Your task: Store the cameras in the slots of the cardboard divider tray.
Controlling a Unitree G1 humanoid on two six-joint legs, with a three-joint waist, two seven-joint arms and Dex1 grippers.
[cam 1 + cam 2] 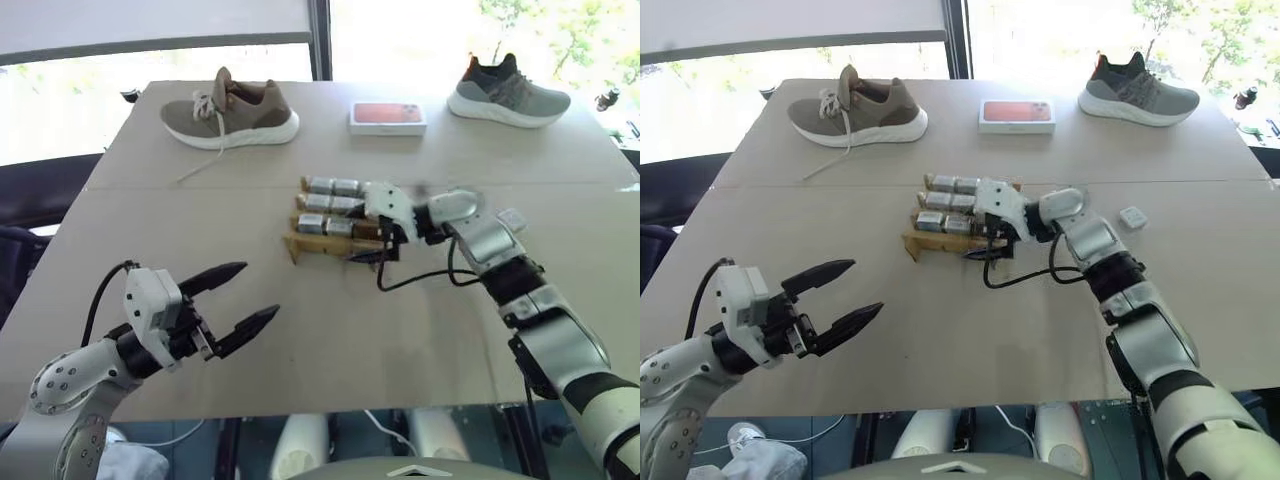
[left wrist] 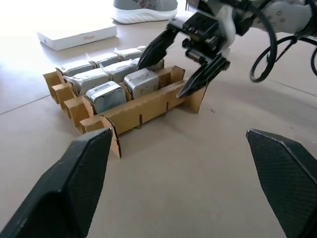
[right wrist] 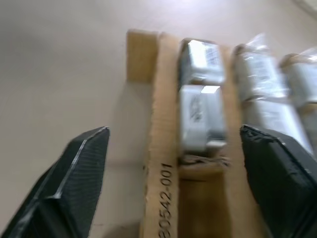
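My left claw hangs above the near left part of the bench, its two black fingers spread wide and holding nothing. It points toward the cardboard divider tray, which stands well apart from it, in the middle of the bench. The tray lies with its long axis across the bench, from my left to my right. I count eight cameras in it: two rows of three and a near row of two, each silver block lying along the tray's long axis. The slot at the right end of the near row, under my right claw, looks empty. My right claw is at this right end of the tray, pointing to my left along the rows. Its fingers are spread; one finger is over the middle row and the other is outside the near wall of the tray, and they pinch nothing. One more small grey block lies on the bench to the right of my right arm. At the far side I see two shoes and one flat white box with an orange top between them.
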